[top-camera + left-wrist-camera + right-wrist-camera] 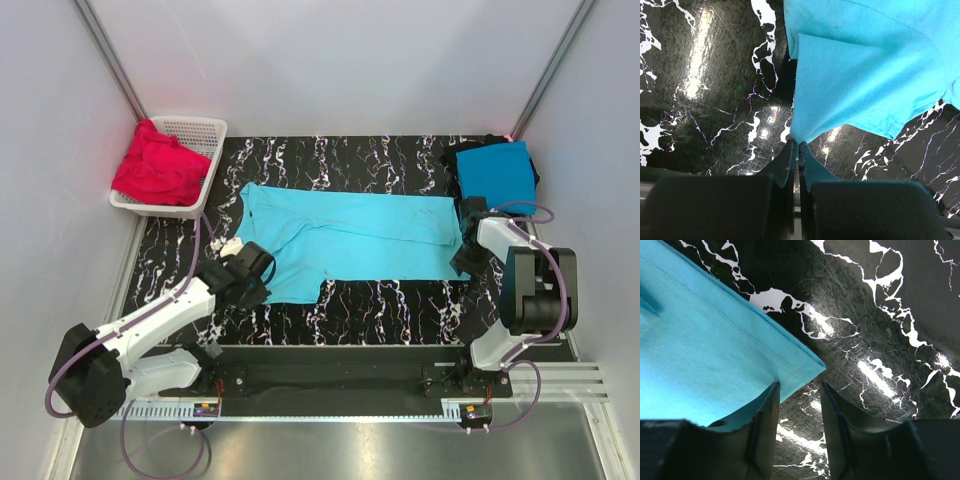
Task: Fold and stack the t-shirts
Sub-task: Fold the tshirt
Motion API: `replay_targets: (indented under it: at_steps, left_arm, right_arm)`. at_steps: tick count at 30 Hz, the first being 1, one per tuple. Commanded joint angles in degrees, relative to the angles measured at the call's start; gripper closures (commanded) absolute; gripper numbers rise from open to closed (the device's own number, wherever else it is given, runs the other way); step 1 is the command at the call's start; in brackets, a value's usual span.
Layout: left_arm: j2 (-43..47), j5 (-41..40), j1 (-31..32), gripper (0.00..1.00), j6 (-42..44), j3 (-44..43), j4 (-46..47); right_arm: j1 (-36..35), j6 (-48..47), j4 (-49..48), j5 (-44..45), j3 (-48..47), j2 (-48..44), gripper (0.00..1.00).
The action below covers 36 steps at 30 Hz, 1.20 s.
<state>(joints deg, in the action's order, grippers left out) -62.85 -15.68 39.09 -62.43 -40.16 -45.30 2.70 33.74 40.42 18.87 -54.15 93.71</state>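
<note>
A light turquoise t-shirt [350, 235] lies spread lengthwise across the black marbled table. My left gripper [262, 272] is at its near left end, shut on a fabric corner [798, 145], and the cloth [865, 75] rises from the closed tips. At the shirt's right end, my right gripper [464, 260] sits over the hem corner [805, 367]. In the right wrist view that gripper [800, 387] is open, its left finger [767, 410] resting on the turquoise cloth [705, 340] and its right finger over bare table. A folded deeper blue t-shirt [495, 172] lies at the back right on a black one [450, 156].
A white lattice basket [205, 130] at the back left holds red t-shirts [158, 168]. Enclosure walls stand close on both sides. The arm bases and a cable rail [330, 385] run along the near edge.
</note>
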Motion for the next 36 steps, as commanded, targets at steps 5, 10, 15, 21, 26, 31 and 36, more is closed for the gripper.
replay_targets:
  at_steps: [5, 10, 15, 21, 26, 31, 36]
  left_arm:
    - [-0.34, -0.14, -0.16, 1.0, 0.12, -0.62, 2.32]
    - [-0.26, 0.04, -0.16, 1.0, 0.82, -0.62, 2.41]
    - [0.27, 0.13, -0.16, 1.0, 1.35, -0.79, 2.41]
    - [0.18, 0.3, -0.16, 1.0, 1.61, -0.97, 2.41]
    - [-0.43, 0.39, -0.16, 1.0, 1.88, -0.97, 2.58]
    - [-0.43, 0.83, -0.16, 1.0, 1.88, -0.88, 3.11]
    - [-0.34, 0.92, -0.16, 1.0, 2.32, -0.79, 3.37]
  right_arm:
    - [0.55, 0.01, 0.62, 0.99, 0.36, -1.96, 0.58]
    - [2.13, -0.25, 0.71, 2.13, -0.25, -0.81, 0.57]
    - [3.98, -1.04, 0.62, 0.9, -1.75, 0.51, 0.55]
    - [4.68, -3.06, -1.57, -3.22, -1.57, 1.65, 0.53]
    - [4.77, -4.03, -3.6, -5.34, -0.61, 1.56, 0.52]
    - [4.95, -4.38, -4.13, -5.87, -0.43, 1.39, 0.52]
    - [5.3, -4.29, -3.95, -5.87, -0.87, 2.26, 0.8]
